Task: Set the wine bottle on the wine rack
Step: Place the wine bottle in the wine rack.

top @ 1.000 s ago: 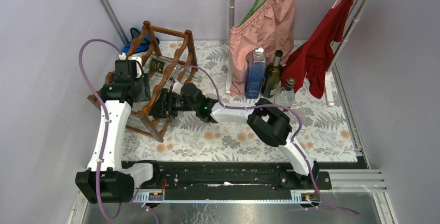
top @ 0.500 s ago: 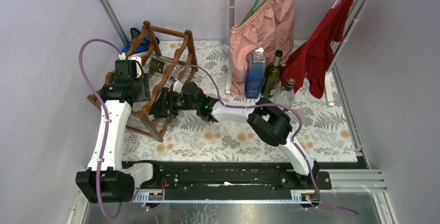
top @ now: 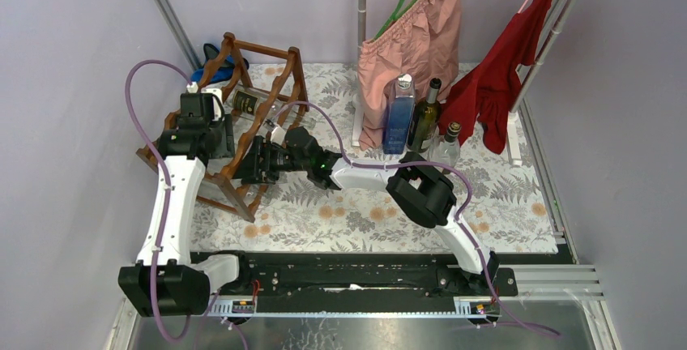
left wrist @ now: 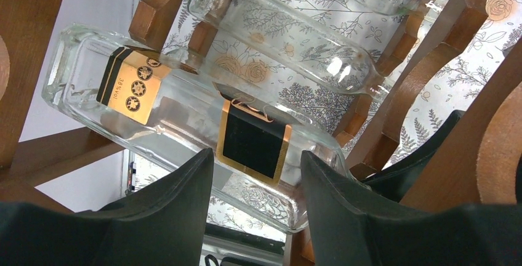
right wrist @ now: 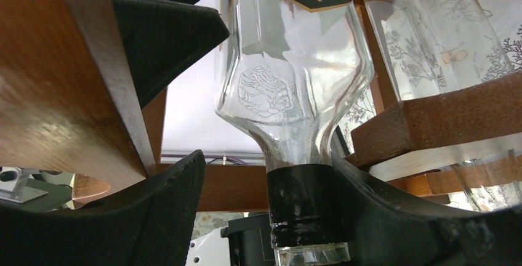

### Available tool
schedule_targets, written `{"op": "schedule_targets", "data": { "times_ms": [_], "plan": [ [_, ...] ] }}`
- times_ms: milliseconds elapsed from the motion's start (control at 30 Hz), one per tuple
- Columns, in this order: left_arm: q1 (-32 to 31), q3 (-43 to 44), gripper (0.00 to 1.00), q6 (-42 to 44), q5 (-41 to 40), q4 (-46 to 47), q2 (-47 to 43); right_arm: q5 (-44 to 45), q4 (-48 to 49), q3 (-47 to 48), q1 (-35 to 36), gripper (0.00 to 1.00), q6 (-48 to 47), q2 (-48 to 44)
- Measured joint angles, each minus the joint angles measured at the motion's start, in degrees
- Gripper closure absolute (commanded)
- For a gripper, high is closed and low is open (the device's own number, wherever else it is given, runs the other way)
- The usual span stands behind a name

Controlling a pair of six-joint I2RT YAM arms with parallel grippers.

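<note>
The reddish-brown wine rack point(top: 267, 49) stands at the table's left. A clear square bottle point(left wrist: 184, 112) with black and gold labels lies in the rack. My left gripper point(left wrist: 255, 210) is open, with its fingers on either side of the bottle's shoulder end and not touching the glass. My right gripper point(right wrist: 268, 167) is open around the bottle's black-banded neck point(right wrist: 300, 201). The neck rests against the right finger, with a gap to the left finger. In the top view both grippers point(top: 212, 141) point(top: 249, 162) reach into the rack's lower part, and the arms hide the bottle there.
Other clear bottles point(left wrist: 289, 38) point(right wrist: 431, 32) lie in the rack, and a labelled one point(top: 249, 102) lies on an upper tier. A blue bottle point(top: 398, 115), a dark green bottle point(top: 423, 117) and a small clear bottle point(top: 447, 146) stand at the back. Pink point(top: 413, 50) and red point(top: 494, 83) garments hang there.
Almost nothing differs. Both grippers stay at the rack, and the right arm has shifted only very slightly.
</note>
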Motion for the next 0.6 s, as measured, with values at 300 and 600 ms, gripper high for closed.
{"op": "schedule_targets", "data": {
  "times_ms": [300,600],
  "plan": [
    [-0.3,9.2,0.35,-3.4,2.8,-4.2,3.4,0.0,1.0,0.2,0.2,0.53,1.0,0.1],
    [-0.3,17.9,0.34,-7.1,5.4,-5.0,-1.0,0.0,1.0,1.4,0.2,0.48,1.5,1.2]
  ]
}}
